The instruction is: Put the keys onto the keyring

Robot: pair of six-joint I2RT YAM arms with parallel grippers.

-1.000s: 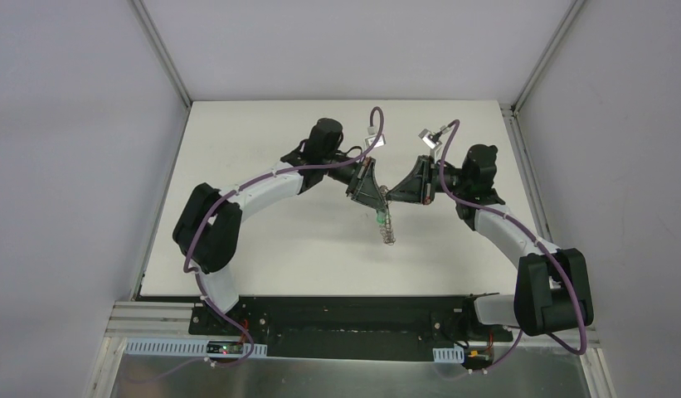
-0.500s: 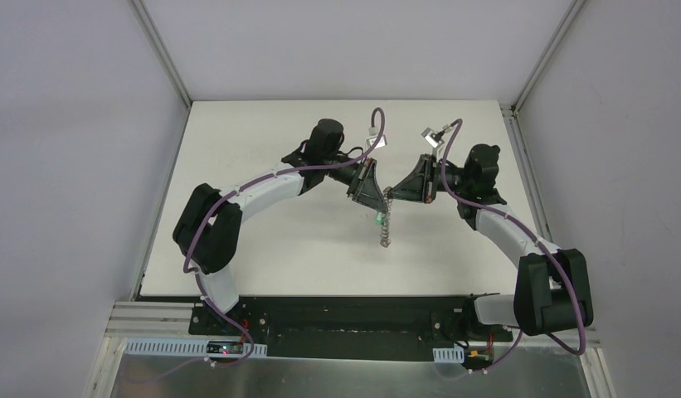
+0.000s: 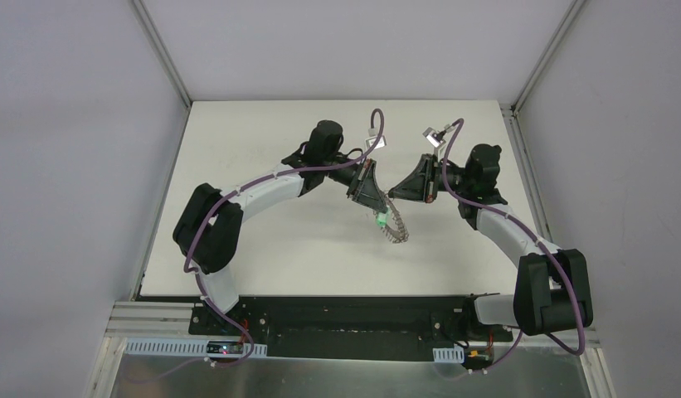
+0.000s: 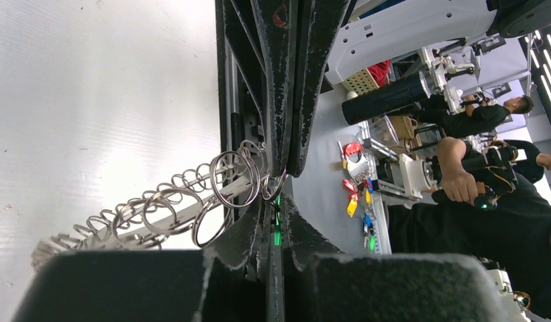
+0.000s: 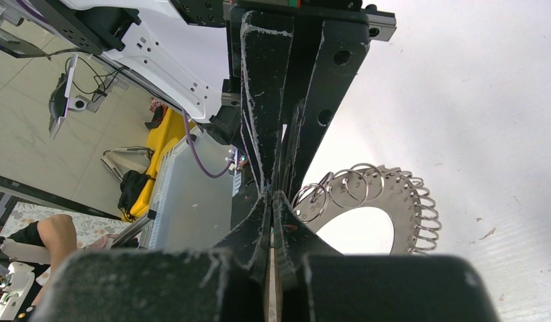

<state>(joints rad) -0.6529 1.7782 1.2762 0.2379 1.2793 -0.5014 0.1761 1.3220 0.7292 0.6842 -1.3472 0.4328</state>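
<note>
1. Tip to tip over the desk (image 3: 279, 249), the left jaws (image 4: 276, 201) are pressed together on the key (image 4: 277, 231). Only a sliver of its green head shows in the slit between them. The key's long axis appears to run along the fingers, pointing out past the tips.

2. The ring (image 4: 166, 209) sits just off those tips, to one side of the slit rather than straight ahead. Its fringe of small wire loops fans right against them, and the rest trails away, tilted, toward the desk. From above, the ring (image 3: 395, 230) slants out from just beyond the green key (image 3: 378, 220). Whether a loop already sits on the key cannot be told.

3. The right jaws (image 5: 272, 196) are also together. The ring (image 5: 393, 194) lies just beside their tips, its wide hole off to the side. Whether they pinch a loop cannot be told.

4. Both arms bow inward from their bases, wrists turned so the jaws face each other. The left jaws (image 3: 376, 211) angle down at the ring, while the right jaws (image 3: 392, 192) sit right at its upper end.

5. Both arms are near the ring. Judging from this, threading turns on lining the key's axis with one loop's opening, while the loose, tilted ring may swing unless the right arm steadies it.
</note>
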